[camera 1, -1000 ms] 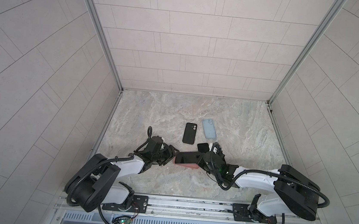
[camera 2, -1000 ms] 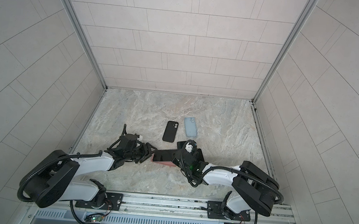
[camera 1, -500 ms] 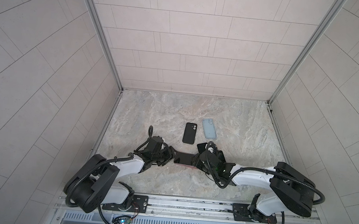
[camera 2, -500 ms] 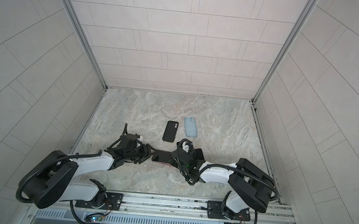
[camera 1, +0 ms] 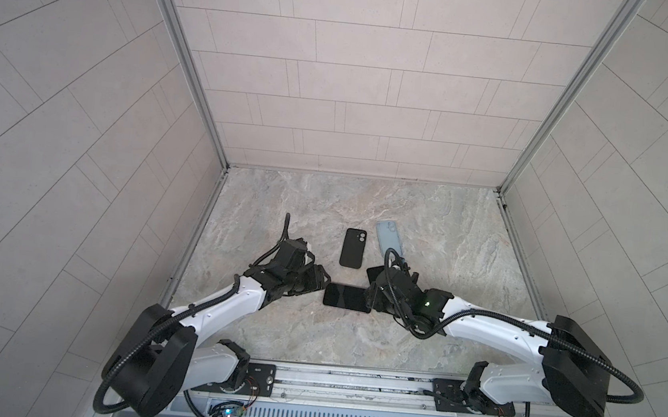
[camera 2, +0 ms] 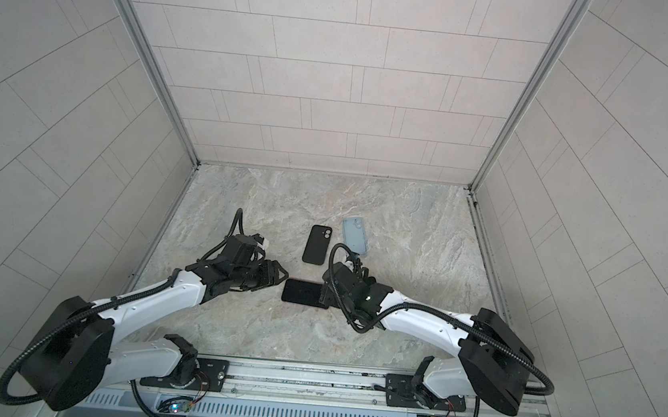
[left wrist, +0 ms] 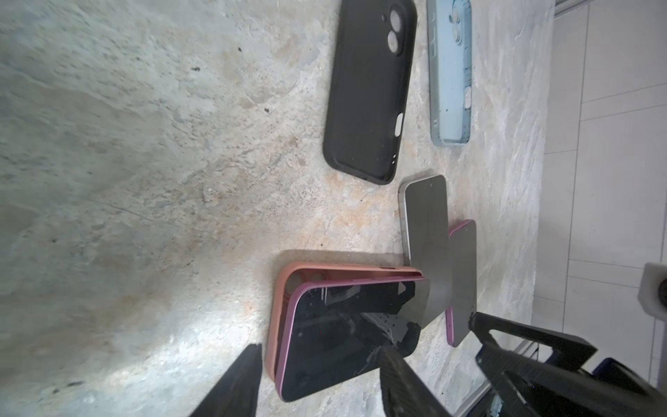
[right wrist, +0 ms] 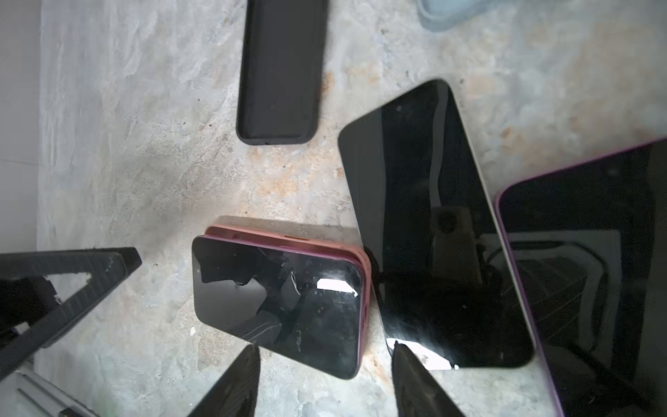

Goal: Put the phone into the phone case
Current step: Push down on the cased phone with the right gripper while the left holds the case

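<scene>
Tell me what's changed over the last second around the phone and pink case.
The right gripper moved toward the left gripper, over the right end of the phone. The phone now lies flatter, with less of the pink case showing beneath it. The left gripper moved a little; the black case and blue case stayed put.

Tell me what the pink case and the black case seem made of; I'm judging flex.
Pink case: likely soft silicone, matte; its rounded rim gapes off the phone. Black case: probably silicone too, matte, no glare, rounded edges.
</scene>
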`<action>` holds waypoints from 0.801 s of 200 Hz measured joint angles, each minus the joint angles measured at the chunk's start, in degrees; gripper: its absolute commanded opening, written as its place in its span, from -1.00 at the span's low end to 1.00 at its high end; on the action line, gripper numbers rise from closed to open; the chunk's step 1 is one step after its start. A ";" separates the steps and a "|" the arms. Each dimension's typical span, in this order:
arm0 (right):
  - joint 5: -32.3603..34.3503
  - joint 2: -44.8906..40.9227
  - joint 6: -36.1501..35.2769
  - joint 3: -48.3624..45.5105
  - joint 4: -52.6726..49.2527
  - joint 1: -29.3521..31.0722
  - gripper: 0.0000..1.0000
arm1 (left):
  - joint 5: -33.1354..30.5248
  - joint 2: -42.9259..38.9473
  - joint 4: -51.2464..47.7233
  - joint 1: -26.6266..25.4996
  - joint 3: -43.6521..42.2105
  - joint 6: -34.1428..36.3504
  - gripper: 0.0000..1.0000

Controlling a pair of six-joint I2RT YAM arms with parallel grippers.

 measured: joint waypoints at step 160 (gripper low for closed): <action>-11.63 8.94 -5.05 4.02 -0.85 -4.13 -0.17 | 5.01 12.72 4.98 0.00 -1.01 2.01 -0.51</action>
